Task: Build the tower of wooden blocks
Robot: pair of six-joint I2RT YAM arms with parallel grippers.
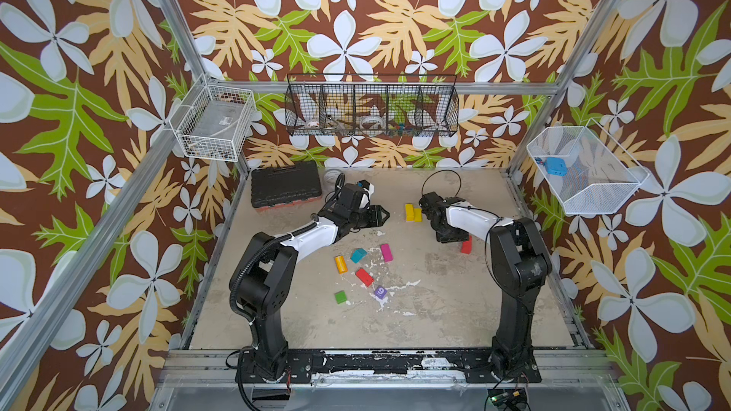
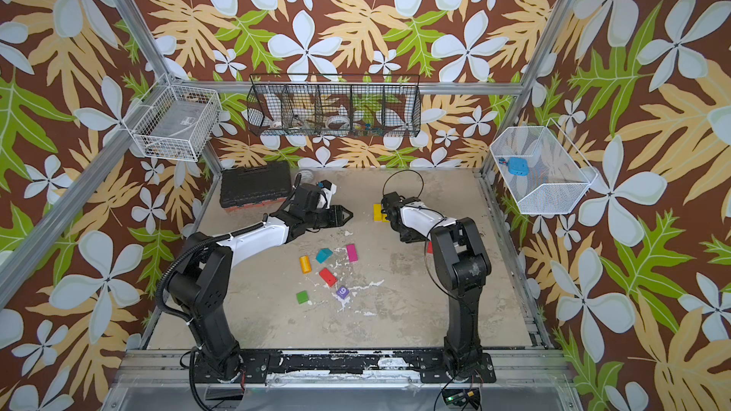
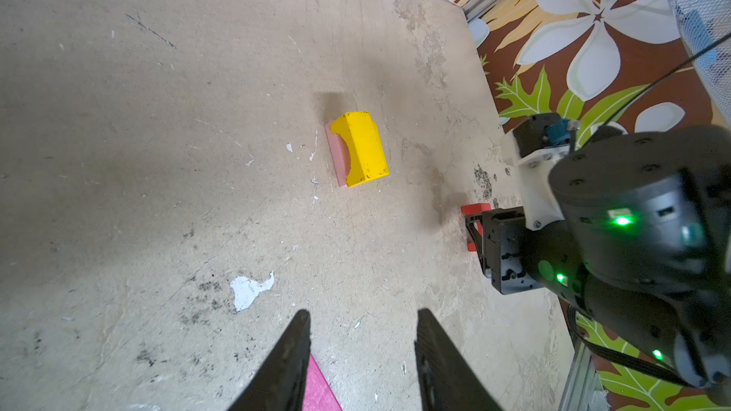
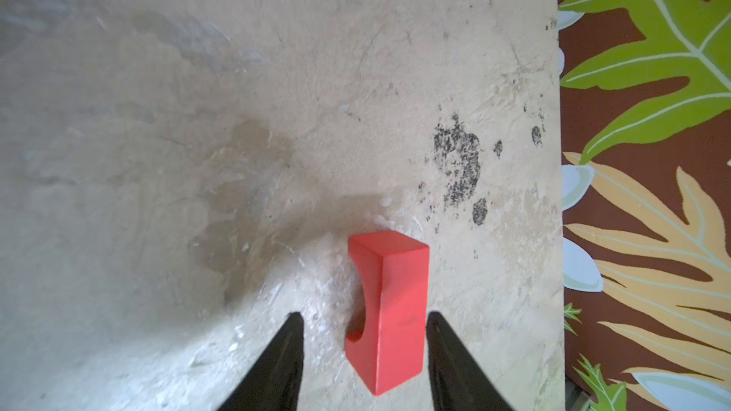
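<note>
Arch (image 4: pixel 399 302), red, sitting inside R hand (image 4: pixel 364 314), jaws apart, gripping nothing; prob. needing centring before closing, then lifting straight. L hand (image 3: pixel 364 311) hanging part-open, empty.

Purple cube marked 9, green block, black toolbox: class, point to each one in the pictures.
purple cube (image 1: pixel 380 291), in a top view, on its numbered top face.
green block (image 1: pixel 340 296), in a top view, on its top face.
black toolbox (image 1: pixel 285 183), in a top view, on its lid.
</note>
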